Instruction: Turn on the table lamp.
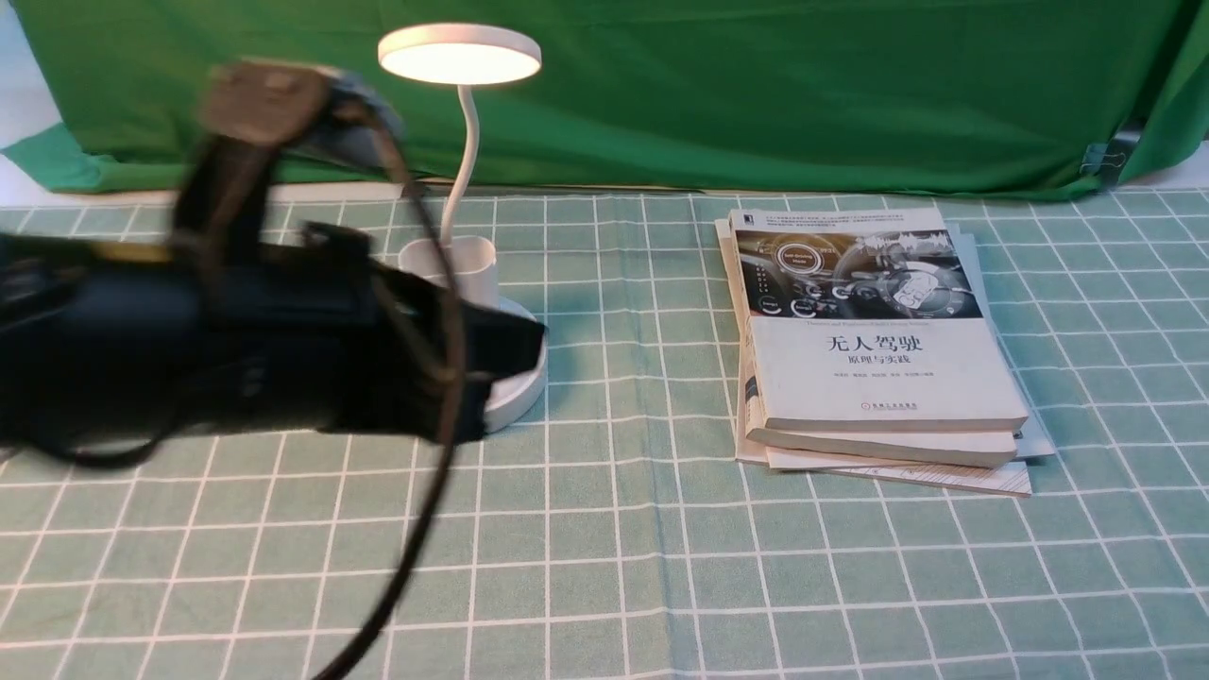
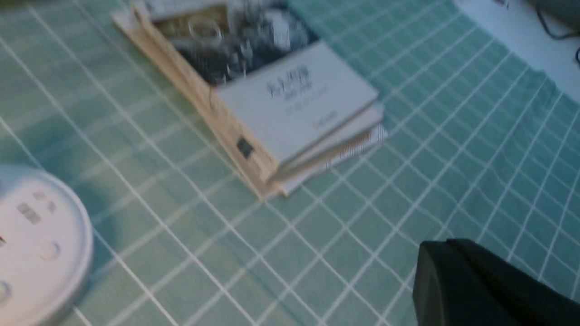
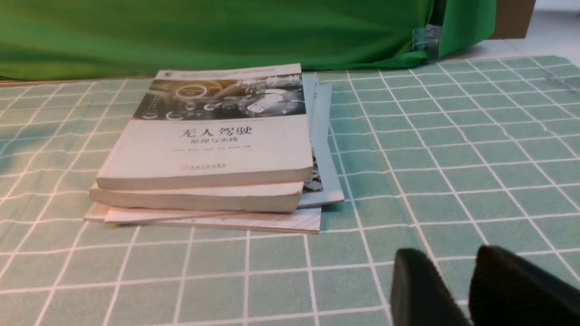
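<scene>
The white table lamp stands at the left of the table, and its round disc head (image 1: 460, 54) glows with light. A thin gooseneck (image 1: 461, 161) curves down to the cup holder (image 1: 468, 264) and the round base (image 1: 518, 387). My blurred left arm lies across the front of the base, hiding most of it. The left gripper (image 1: 529, 345) is high above the table, in front of the base's right side in the front view, its black fingers pressed together and empty (image 2: 435, 246). The left wrist view shows the base (image 2: 41, 244) with a round button (image 2: 50, 250). My right gripper (image 3: 446, 253) hovers over bare cloth, slightly open and empty.
A stack of books (image 1: 878, 331) (image 3: 213, 145) lies right of the lamp on the green checked tablecloth (image 1: 604, 567). A green backdrop cloth (image 1: 756, 85) hangs along the far edge. A black cable (image 1: 416, 529) dangles from the left arm.
</scene>
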Controlling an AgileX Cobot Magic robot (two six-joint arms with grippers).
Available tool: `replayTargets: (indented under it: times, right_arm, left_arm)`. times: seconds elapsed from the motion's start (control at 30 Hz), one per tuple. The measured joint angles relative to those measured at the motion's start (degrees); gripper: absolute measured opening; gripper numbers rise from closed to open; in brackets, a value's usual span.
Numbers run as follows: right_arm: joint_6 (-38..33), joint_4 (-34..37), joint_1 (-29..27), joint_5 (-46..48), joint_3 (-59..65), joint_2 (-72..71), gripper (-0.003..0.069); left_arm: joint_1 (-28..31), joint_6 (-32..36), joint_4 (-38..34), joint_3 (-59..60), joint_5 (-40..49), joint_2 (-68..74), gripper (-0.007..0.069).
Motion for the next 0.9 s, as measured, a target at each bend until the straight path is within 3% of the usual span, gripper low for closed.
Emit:
replayTargets:
  times: [0.13,0.27,0.4,0.67,0.9]
  right_arm:
    - [0.0,0.0,0.0,0.0,0.0,0.0,0.0239]
    - [0.0,0.0,0.0,0.1,0.0,0.0,0.0239]
    - [0.0,0.0,0.0,0.1,0.0,0.0,0.0239]
    - [0.0,0.0,0.0,0.1,0.0,0.0,0.0239]
    - [0.0,0.0,0.0,0.1,0.0,0.0,0.0239]
  left_arm:
    - [0.0,1.6,4.2,2.9,-5.0,-9.2,0.0000]
    - [0.1,2.4,16.3,3.7,-6.3,-17.3,0.0000]
    - [0.1,2.5,23.5,3.8,-6.4,-22.1,0.0000]
    - [0.1,2.6,27.0,4.3,-7.1,-23.8,0.0000]
    - [3.6,-0.3,34.4,14.6,-22.4,-31.9,0.0001]
